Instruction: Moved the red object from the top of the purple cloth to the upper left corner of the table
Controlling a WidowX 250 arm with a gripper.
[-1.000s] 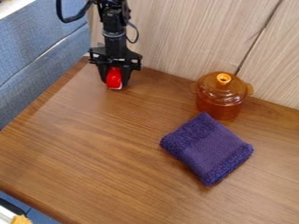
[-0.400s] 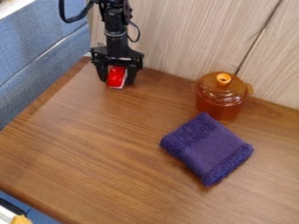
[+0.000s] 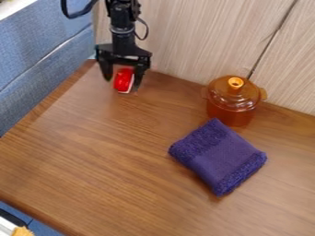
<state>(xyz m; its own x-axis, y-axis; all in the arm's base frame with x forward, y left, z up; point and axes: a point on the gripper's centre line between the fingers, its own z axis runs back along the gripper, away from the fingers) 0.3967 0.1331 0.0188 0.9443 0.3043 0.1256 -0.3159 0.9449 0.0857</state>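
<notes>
At the table's upper left corner, the red object [image 3: 123, 79] sat between the fingers of my gripper [image 3: 122, 83], glossy and rounded, with a pale edge low on its right. I had the fingers spread, a gap visible on its left; I couldn't tell whether the right one touched it. Brown wood grain covered the table [image 3: 92, 152]. Well apart lay the purple cloth [image 3: 218, 156], folded and fuzzy, with a flatter middle band. Just behind it stood a translucent amber pot [image 3: 230, 103] with an orange knob [image 3: 236, 83]. Pale wood-grain panelling [image 3: 184, 41] rose close behind my gripper.
</notes>
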